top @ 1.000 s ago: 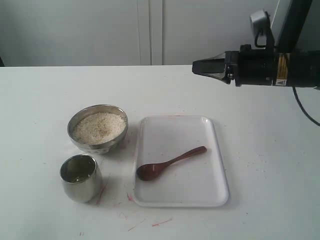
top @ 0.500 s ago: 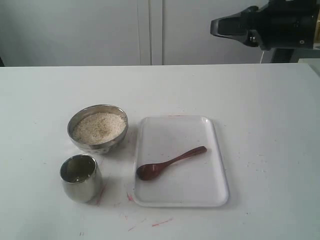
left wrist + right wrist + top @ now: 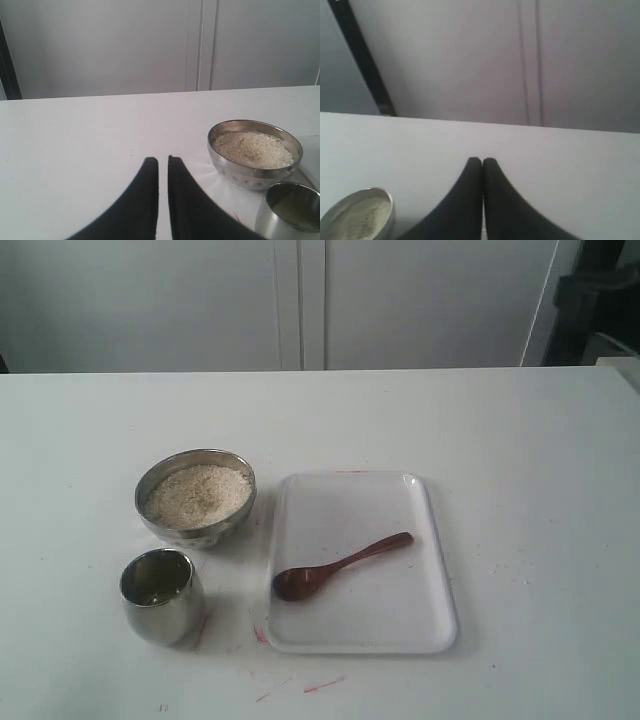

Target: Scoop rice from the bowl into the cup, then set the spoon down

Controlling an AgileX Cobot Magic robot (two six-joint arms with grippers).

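The steel bowl holds off-white rice on the left of the table. Just in front of it stands the small steel cup. The dark wooden spoon lies on the white tray, scoop toward the cup. Only the right gripper shows in the exterior view. In the left wrist view my left gripper hovers empty, fingers almost together, with the bowl and cup off to one side. My right gripper is shut on nothing, well away from the bowl.
A dark upright strip stands behind the table's far right corner. Pale cabinet doors run behind the table. Small red marks dot the tabletop near the tray's front.
The right arm has pulled back up and to the right, to the edge of the exterior view. Bowl, cup, spoon and tray have not moved.
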